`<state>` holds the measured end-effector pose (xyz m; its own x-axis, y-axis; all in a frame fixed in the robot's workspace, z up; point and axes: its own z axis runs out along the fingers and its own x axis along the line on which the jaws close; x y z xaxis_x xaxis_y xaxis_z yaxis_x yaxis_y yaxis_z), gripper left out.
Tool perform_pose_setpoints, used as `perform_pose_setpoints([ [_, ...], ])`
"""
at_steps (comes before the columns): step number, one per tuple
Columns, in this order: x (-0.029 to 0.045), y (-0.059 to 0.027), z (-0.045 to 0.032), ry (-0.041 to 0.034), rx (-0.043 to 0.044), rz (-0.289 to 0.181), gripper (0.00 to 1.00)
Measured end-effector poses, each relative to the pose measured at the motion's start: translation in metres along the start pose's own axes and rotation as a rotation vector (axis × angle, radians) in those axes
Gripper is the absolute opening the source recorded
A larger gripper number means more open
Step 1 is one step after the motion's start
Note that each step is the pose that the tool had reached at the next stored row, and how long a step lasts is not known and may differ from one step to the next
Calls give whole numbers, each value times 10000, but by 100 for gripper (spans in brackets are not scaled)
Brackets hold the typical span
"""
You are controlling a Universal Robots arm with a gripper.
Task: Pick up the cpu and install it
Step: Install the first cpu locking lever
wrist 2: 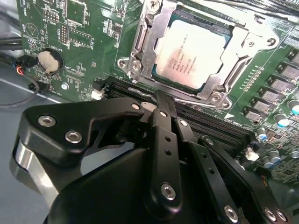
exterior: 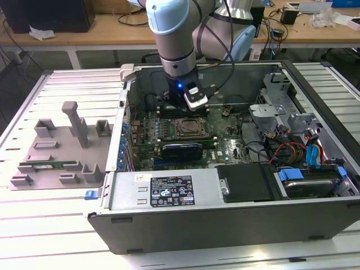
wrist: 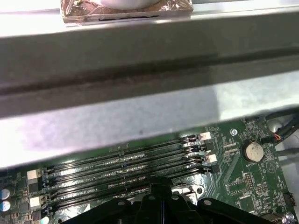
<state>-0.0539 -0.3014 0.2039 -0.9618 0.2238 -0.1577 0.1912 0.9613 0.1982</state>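
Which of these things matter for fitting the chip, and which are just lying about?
In the job: cpu, its socket, end effector.
Lying about: memory stick on the grey tray, coin battery, blue cables.

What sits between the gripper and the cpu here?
In the second wrist view, the socket's metal frame edge lies between the gripper and the seated cpu.
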Motion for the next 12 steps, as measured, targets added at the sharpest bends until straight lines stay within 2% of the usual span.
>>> perform_pose_setpoints([
  [7, 24, 24, 14, -66, 51, 319, 11],
  [12, 31, 19, 34, -188, 147, 910, 11],
])
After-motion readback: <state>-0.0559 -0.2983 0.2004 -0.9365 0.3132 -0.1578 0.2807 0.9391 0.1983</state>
